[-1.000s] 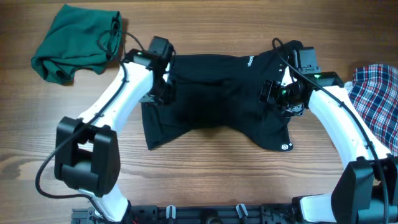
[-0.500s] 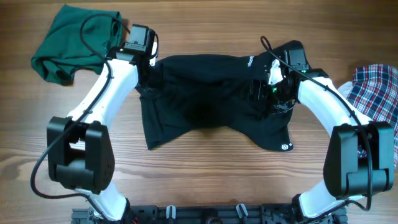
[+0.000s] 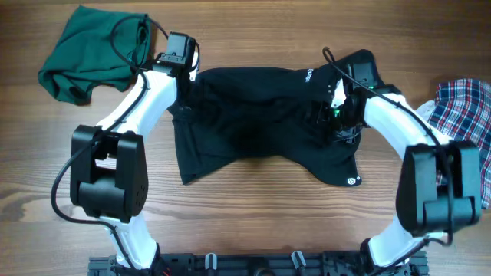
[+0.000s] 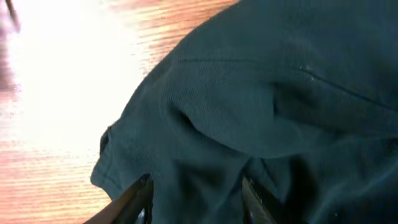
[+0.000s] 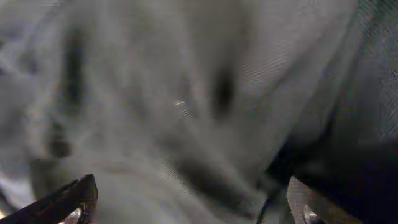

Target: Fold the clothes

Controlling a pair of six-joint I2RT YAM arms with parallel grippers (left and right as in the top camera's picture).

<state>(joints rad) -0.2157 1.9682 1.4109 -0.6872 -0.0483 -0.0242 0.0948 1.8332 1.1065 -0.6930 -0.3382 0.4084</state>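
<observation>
My left gripper point(image 4: 196, 198) stood half open, my right gripper point(image 5: 193, 200) wide, both empty over the black top point(image 3: 261, 130). Its soft knit lay rumpled.

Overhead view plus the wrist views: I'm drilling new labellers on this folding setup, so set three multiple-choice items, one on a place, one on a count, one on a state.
1. Where does the green garment lie?
A. at the overhead view's top left
B. at the bottom edge, by the arm bases
C. at the right edge

2. How many garments lie on the table?
A. two
B. three
C. five

3. How is the right gripper?
A. shut on a sleeve
B. open over the black top
C. out of view

Answers:
1 A: it sits bunched in that corner.
2 B: the green one, the black one and a plaid garment at the right edge.
3 B: the right wrist view shows its fingers wide apart over dark fabric.
</observation>
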